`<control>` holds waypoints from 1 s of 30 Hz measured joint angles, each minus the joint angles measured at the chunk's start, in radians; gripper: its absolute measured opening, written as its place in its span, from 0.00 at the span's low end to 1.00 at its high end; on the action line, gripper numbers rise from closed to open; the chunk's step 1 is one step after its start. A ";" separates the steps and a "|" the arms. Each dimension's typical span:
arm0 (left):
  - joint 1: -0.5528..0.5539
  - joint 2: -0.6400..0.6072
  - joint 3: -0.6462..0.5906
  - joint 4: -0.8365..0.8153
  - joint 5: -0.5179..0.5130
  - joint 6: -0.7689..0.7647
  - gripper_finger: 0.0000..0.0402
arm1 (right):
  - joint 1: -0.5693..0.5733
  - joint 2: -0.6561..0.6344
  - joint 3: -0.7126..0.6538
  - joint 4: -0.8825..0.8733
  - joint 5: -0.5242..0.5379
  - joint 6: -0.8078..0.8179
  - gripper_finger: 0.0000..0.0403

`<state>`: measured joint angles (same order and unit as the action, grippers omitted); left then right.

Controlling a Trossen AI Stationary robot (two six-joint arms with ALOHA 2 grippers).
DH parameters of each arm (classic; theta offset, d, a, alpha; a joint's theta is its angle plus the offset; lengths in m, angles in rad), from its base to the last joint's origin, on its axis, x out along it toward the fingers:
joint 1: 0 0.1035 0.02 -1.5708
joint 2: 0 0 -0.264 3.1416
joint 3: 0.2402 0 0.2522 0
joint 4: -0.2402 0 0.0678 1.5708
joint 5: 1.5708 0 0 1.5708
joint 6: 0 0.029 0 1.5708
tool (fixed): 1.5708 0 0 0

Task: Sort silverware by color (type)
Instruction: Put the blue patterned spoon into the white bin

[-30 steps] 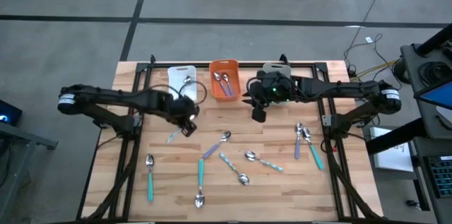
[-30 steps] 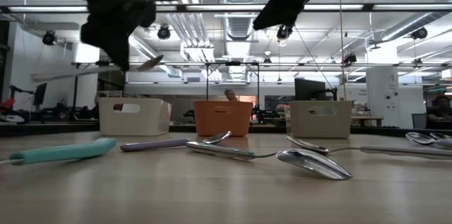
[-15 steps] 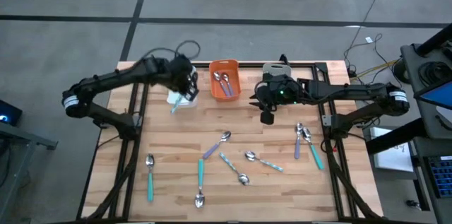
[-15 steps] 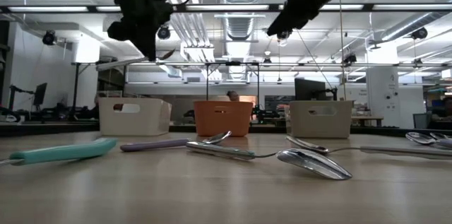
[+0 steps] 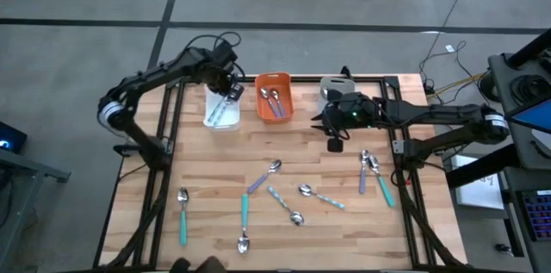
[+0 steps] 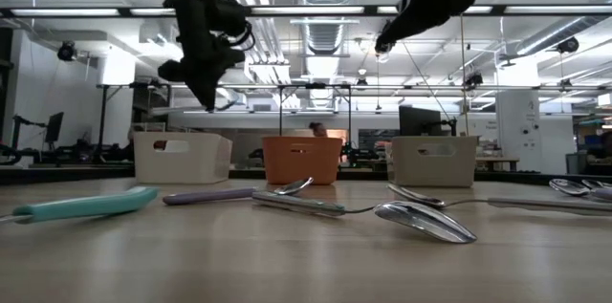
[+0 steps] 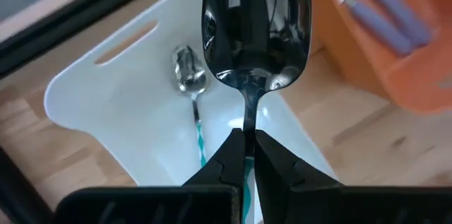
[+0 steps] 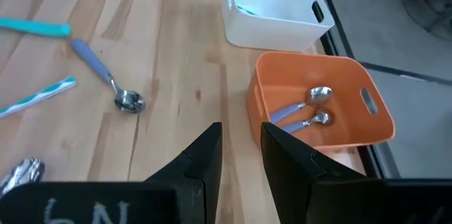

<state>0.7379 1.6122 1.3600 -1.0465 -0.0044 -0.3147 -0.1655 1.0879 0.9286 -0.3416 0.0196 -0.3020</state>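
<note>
My left gripper [image 5: 227, 99] hangs over the white bin [image 5: 209, 121] at the table's far left, shut on a spoon whose shiny bowl [image 7: 256, 26] sticks out to one side of the fingertips. One striped-handled spoon [image 7: 191, 83] lies inside that bin. My right gripper [image 5: 334, 140] hovers open and empty near the grey bin [image 5: 331, 85]. The orange bin [image 8: 321, 111] holds two purple-handled spoons [image 8: 300, 114]. Several more spoons lie on the table: teal ones [image 5: 182, 217], two purple ones [image 5: 261, 178] and striped ones [image 5: 320, 195]. My left gripper pinches the spoon's thin metal neck [image 7: 248, 119], just behind the bowl, between its two fingertips. The fingers point steeply down from above and lie across the spoon. The striped handle [image 7: 246, 181] runs out on the other side of the fingers. The spoon is lifted clear above the white bin.
The three bins stand in a row along the far edge, orange [image 5: 274, 96] in the middle. A cluster of spoons [image 5: 372, 174] lies at the right. The near half of the wooden table [image 5: 344, 238] has bare patches between the spoons.
My left gripper has swung from above the table's left middle toward the far edge and now hangs over the white bin, rolling its wrist and carrying the spoon along, still shut. My right gripper has drawn a little toward the table's right edge.
</note>
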 joint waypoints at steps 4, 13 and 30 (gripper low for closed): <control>0.008 0.080 0.039 -0.054 -0.002 0.027 0.00 | -0.001 -0.013 -0.003 0.003 0.000 0.000 0.23; 0.035 0.187 0.027 -0.074 -0.013 0.071 0.00 | -0.001 -0.006 -0.003 0.019 0.000 -0.008 0.23; 0.056 0.293 0.054 -0.038 -0.039 0.116 0.02 | -0.001 -0.005 -0.003 0.087 0.000 -0.042 0.23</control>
<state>0.7940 1.9053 1.4143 -1.0844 -0.0438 -0.1987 -0.1669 1.0832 0.9260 -0.2546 0.0193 -0.3435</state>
